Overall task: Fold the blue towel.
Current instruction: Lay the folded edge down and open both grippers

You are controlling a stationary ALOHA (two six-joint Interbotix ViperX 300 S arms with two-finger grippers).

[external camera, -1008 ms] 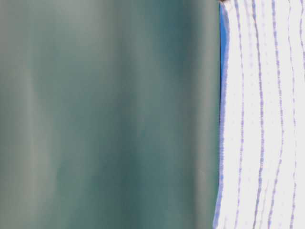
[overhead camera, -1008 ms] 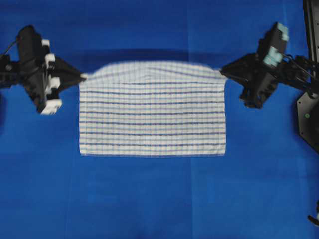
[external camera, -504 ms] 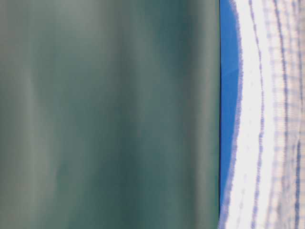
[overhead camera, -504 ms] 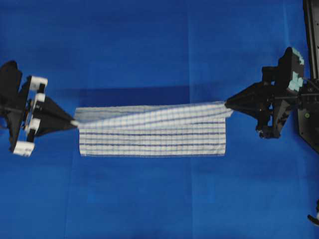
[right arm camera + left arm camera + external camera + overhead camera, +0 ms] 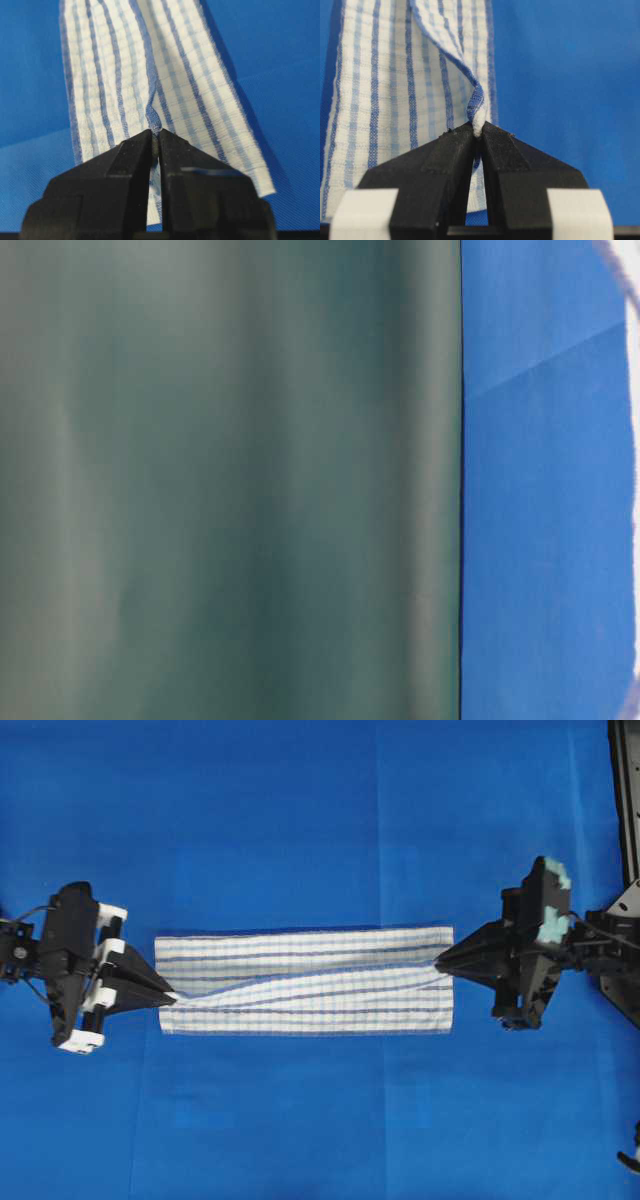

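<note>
first fold nearly laid, corners not yet let go

left hand [image 5: 168,997] is clenched on a corner of the towel [image 5: 300,982], low at the strip's left end near its front edge; the wrist view shows cloth pinched between the closed jaws. the towel lies mid-surface [image 5: 300,1120] as a long narrow band, doubled over lengthwise, with a diagonal ridge across the top layer where it is not yet flat. right hand [image 5: 440,960] is clenched on the opposite corner at the right end, sitting slightly further back. judgement: the first fold is almost done. releasing, smoothing and any further fold remain.
</note>
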